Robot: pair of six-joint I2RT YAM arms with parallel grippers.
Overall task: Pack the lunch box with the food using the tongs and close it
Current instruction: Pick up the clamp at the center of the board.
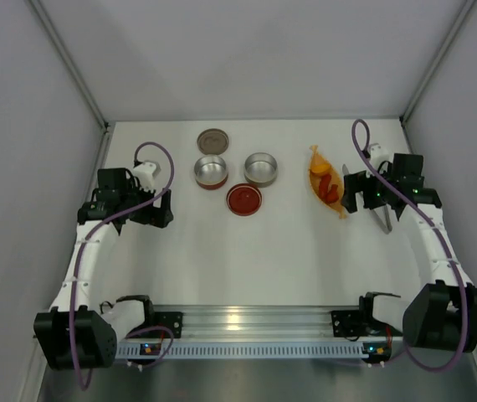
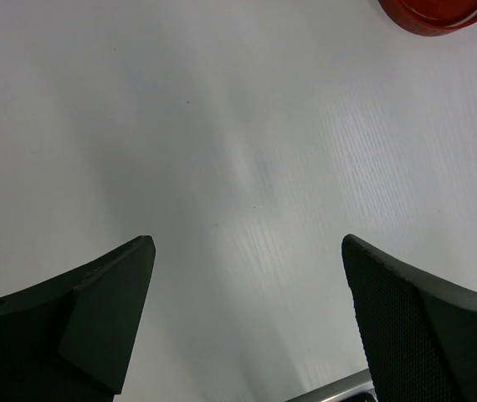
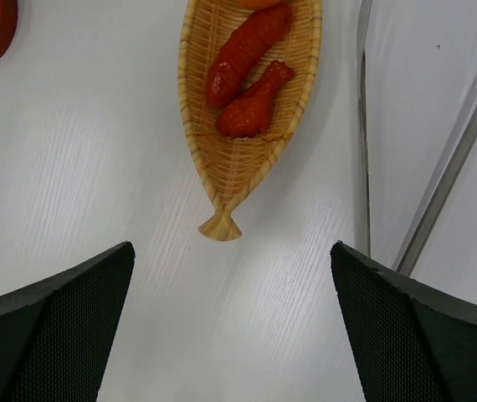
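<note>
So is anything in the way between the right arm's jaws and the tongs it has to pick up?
No, nothing visible is. The tongs lie flat on the table just ahead of the right arm's open jaws. The woven dish holding the food sits to their left, not touching them.

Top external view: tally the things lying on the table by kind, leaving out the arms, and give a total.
Silver tins: 2
Round lids: 2
Wicker dish: 1
Food pieces: 3
Tongs: 1
Total: 9
</note>
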